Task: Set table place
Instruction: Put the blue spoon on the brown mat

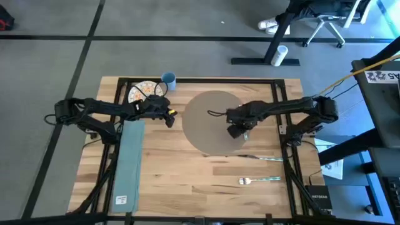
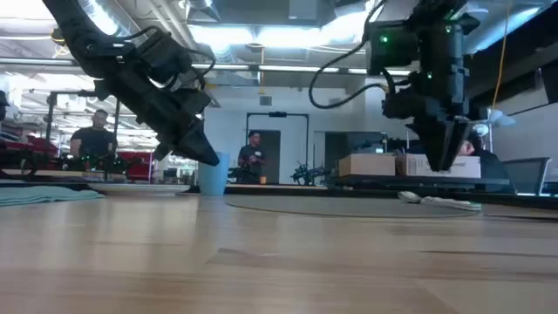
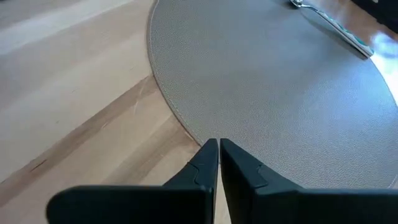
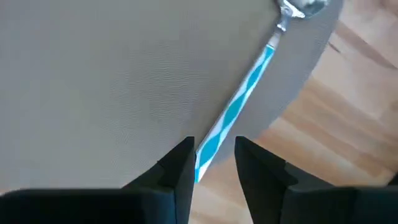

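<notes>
open-plan lab: benches [image 2: 52, 170], office chair [image 1: 328, 28]

One camera looks straight down on the whole table [image 1: 206, 181]; another sits at tabletop level, facing the room behind. Two wrist cameras look close down — both share the placemat [image 3: 273, 93].

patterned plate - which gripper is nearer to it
Left. The left gripper sits just beside the patterned plate, off the placemat. The right gripper is across the placemat, over a blue-handled spoon.
</notes>
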